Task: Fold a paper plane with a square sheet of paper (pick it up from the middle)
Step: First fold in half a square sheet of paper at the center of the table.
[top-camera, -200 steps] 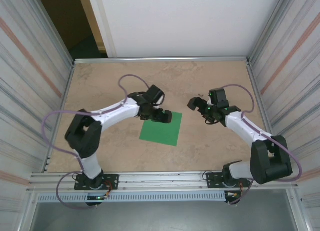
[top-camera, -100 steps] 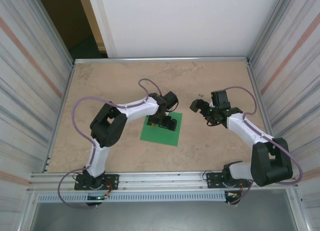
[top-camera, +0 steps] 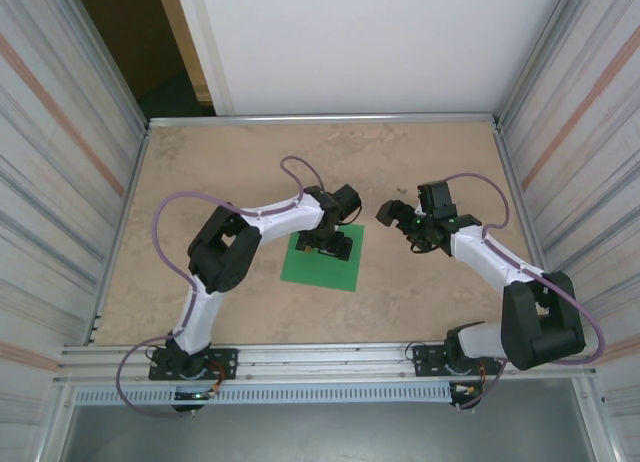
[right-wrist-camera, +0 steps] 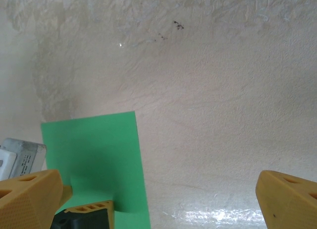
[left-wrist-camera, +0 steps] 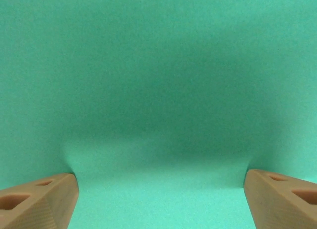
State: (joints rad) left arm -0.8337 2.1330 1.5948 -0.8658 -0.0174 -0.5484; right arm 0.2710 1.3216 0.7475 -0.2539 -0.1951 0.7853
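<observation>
The square sheet of paper [top-camera: 318, 269], bright green, lies flat and unfolded on the table's middle; a paper plane is out of view. My left gripper [top-camera: 329, 246] is down on the sheet's middle, open. In the left wrist view its fingertips [left-wrist-camera: 42, 199] stand wide apart and touch the green paper [left-wrist-camera: 158, 90], which puckers slightly beside them. My right gripper [top-camera: 396, 213] hangs open above bare table to the right of the sheet. In the right wrist view the paper [right-wrist-camera: 94, 149] and a left finger [right-wrist-camera: 89, 210] lie at lower left of my right gripper [right-wrist-camera: 158, 204].
The beige table [top-camera: 230, 162] is walled by metal rails and corrugated panels [top-camera: 70, 182] on both sides. A white wall [top-camera: 370, 42] stands behind. Small dark specks [right-wrist-camera: 176, 26] mark the table beyond the right gripper.
The left arm swung right and came down onto the middle of the sheet, its jaws narrowing slightly. The right gripper has hardly moved.
</observation>
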